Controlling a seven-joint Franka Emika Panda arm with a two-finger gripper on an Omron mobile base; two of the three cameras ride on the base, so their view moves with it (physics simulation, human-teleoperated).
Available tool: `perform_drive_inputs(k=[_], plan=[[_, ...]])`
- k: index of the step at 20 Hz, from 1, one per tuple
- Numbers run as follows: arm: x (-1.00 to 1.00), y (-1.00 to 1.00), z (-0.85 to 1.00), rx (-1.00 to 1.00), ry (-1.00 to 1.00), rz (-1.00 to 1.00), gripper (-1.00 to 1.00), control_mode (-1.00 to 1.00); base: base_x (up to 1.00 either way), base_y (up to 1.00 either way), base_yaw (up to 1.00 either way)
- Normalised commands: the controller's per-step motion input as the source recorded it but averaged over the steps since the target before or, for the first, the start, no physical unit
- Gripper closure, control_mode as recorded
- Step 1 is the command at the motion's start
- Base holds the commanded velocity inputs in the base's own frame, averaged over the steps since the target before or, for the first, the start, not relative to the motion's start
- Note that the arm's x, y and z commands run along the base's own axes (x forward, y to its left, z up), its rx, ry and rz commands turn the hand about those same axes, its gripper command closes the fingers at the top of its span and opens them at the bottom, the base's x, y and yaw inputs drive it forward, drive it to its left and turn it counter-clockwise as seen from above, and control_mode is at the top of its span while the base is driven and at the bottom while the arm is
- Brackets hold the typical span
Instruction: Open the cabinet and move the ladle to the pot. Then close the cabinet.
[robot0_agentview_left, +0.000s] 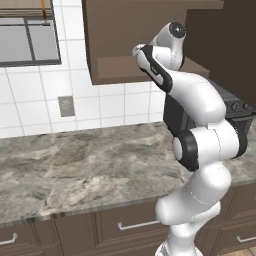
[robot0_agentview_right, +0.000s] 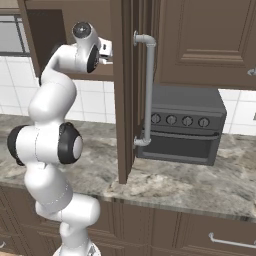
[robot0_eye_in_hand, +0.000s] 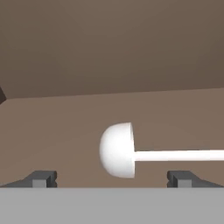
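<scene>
The cabinet (robot0_agentview_left: 120, 35) hangs on the wall with its door (robot0_agentview_right: 125, 100) swung out toward me, edge-on, its long silver bar handle (robot0_agentview_right: 148, 90) facing right. My arm reaches up into the opening. Inside, the white ladle (robot0_eye_in_hand: 117, 150) lies on the brown cabinet floor (robot0_eye_in_hand: 52, 131), bowl to the left and thin handle (robot0_eye_in_hand: 179, 155) running off to the right. My gripper (robot0_eye_in_hand: 112, 178) is open, one fingertip (robot0_eye_in_hand: 41, 178) left of the bowl and the other under the handle, nothing between them. The pot is out of view.
A dark countertop oven (robot0_agentview_right: 182, 130) with a row of knobs stands on the marbled counter (robot0_agentview_left: 75, 170) just right of the open door. Low drawers (robot0_agentview_left: 135, 225) run under the counter edge. A window (robot0_agentview_left: 27, 40) and a wall outlet (robot0_agentview_left: 66, 105) are at the left.
</scene>
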Motion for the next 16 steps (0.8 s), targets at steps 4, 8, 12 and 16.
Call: perform_drive_inputs(k=[4,8,12,16], plan=[[0.09,0.00,-0.03,0.00,-0.01,0.00,-1.00,-1.00,0.00,0.00,0.00],[0.01,0.00,-0.04,0.00,-0.02,0.00,-1.00,-1.00,0.00,0.00,0.00],[0.08,0.00,-0.08,0.00,0.00,0.00,-1.00,-1.00,0.00,0.00,0.00],[0.16,0.00,-0.16,0.00,0.00,0.00,-1.00,-1.00,0.00,0.00,0.00]])
